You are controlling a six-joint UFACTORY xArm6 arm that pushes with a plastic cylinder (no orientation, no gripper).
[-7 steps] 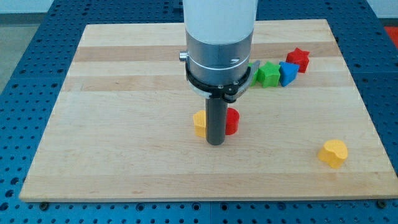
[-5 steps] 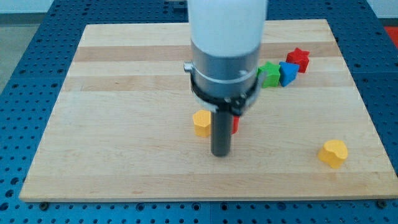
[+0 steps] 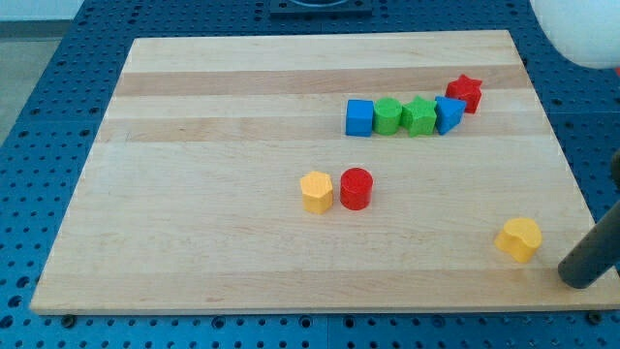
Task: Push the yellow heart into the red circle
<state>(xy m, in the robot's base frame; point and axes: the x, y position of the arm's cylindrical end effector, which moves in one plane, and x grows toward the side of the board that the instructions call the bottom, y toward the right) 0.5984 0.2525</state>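
The yellow heart (image 3: 519, 238) lies near the board's lower right corner. The red circle (image 3: 356, 188) stands near the board's middle, with a yellow hexagon-like block (image 3: 316, 191) just to its left. My tip (image 3: 580, 279) is at the view's lower right, just right of and slightly below the yellow heart, a small gap apart from it. The rod leans up toward the view's right edge.
A row of blocks lies at the upper right: a blue cube (image 3: 359, 117), two green blocks (image 3: 388, 116) (image 3: 420, 116), a blue triangle-like block (image 3: 448, 114) and a red star (image 3: 465, 93). The wooden board (image 3: 194, 233) rests on a blue perforated table.
My tip has moved from just below the red circle and yellow hexagon far to the right, to beside the yellow heart. The blocks have not moved.
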